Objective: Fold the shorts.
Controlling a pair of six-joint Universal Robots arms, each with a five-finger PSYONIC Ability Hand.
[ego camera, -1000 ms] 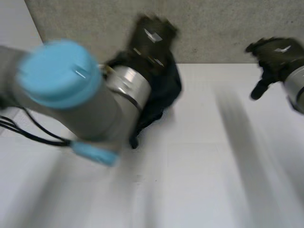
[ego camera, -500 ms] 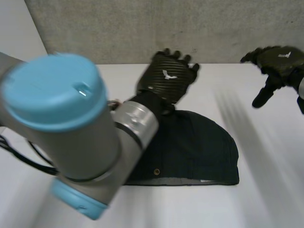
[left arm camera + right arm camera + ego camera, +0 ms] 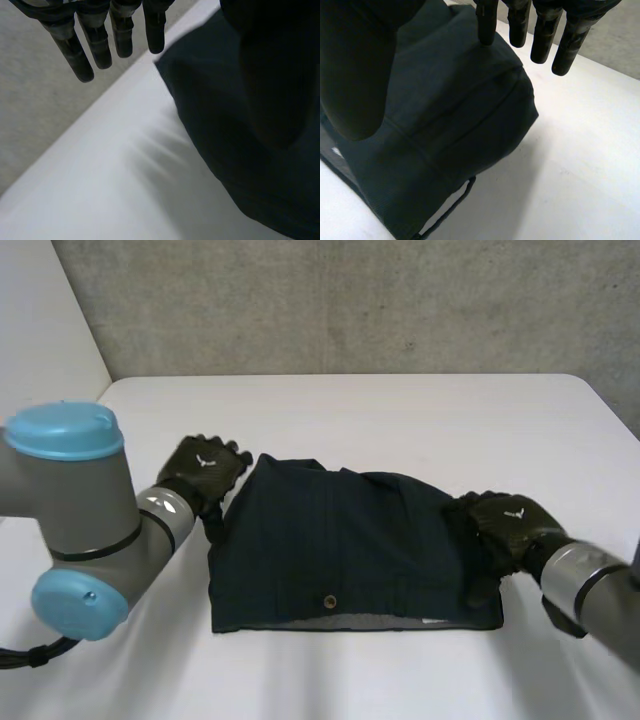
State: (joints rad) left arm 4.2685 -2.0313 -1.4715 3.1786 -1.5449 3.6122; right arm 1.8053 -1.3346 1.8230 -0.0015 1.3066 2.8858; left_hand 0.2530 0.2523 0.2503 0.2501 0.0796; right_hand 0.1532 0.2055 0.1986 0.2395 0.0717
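The dark navy shorts [image 3: 340,545] lie flat and folded in the middle of the white table [image 3: 420,420], with the waistband and a metal snap [image 3: 328,601] along the near edge. My left hand [image 3: 205,472] rests at their far left corner. Its fingers [image 3: 100,42] are straight and hover over bare table beside the cloth [image 3: 240,150]. My right hand [image 3: 505,525] sits on the shorts' right edge, open, with straight fingers [image 3: 540,30] above the cloth [image 3: 450,125] and one fingertip touching it. A drawstring [image 3: 445,212] trails from the shorts under the palm.
A grey concrete wall [image 3: 350,300] runs behind the table's far edge. My left arm's big blue-capped elbow [image 3: 65,435] stands over the table's left side. White tabletop stretches beyond and in front of the shorts.
The shorts, bunched at my left hand a second ago, now lie spread flat. The left hand has let go and drawn back to their left corner. The right hand came down onto their right edge.
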